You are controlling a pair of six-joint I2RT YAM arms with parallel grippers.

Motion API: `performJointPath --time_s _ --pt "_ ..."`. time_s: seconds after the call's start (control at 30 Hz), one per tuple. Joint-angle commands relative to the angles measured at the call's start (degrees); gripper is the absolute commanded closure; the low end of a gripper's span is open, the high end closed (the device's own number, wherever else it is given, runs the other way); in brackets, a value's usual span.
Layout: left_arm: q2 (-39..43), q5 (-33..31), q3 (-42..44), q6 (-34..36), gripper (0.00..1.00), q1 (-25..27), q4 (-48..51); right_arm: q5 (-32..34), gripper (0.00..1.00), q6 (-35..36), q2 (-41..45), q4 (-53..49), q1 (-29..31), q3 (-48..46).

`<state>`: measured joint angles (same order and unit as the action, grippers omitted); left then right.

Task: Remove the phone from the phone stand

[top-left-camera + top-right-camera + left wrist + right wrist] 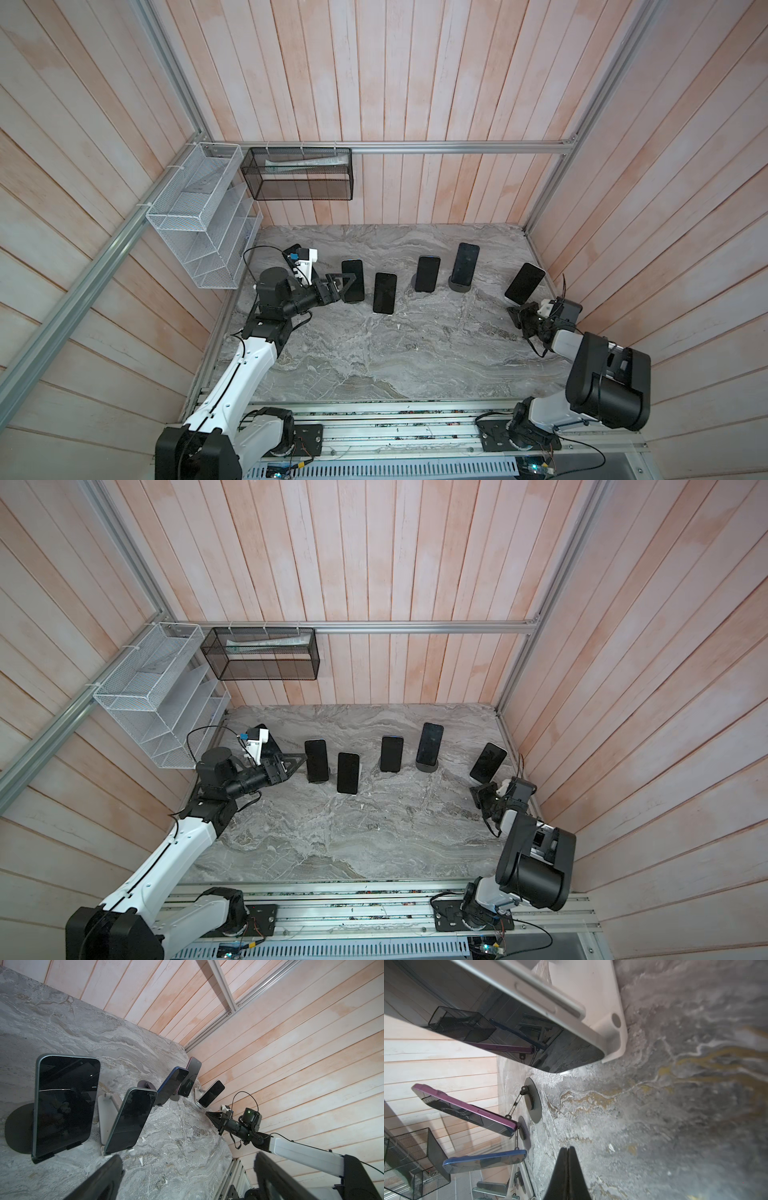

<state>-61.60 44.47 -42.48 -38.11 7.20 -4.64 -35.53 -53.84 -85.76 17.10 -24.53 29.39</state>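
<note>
Phone [353, 286] nearest the left gripper [337, 287] leans on a black disc-base stand [16, 1128], propped for viewing; that gripper's jaws are spread wide just beside its edge, probably to take it. Right gripper [514, 312] is clenched on nothing, near another phone [525, 282] on a white stand [591, 987]. Grey marble tabletop [415, 353], pale plank walls [415, 83] all round.

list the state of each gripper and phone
black left gripper, open, empty
black right gripper, shut, empty
dark phone nearest left gripper, propped on round black stand
dark phone nearest front, propped on white folding stand
blue phone, propped on dark disc stand
purple phone, propped on grey puck stand
dark phone nearest right gripper, propped on white plate stand
</note>
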Motion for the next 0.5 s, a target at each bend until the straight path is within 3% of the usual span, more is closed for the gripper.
performJointPath --time_s 0.0,0.47 --pt "-0.2 -0.4 -0.1 1.3 0.0 0.1 0.3 0.0 1.0 -2.1 -2.3 5.7 -0.3 1.0" --pt "-1.4 -0.1 0.5 0.3 0.0 0.1 -0.9 5.5 1.0 -8.5 -10.5 19.3 -1.2 -3.2"
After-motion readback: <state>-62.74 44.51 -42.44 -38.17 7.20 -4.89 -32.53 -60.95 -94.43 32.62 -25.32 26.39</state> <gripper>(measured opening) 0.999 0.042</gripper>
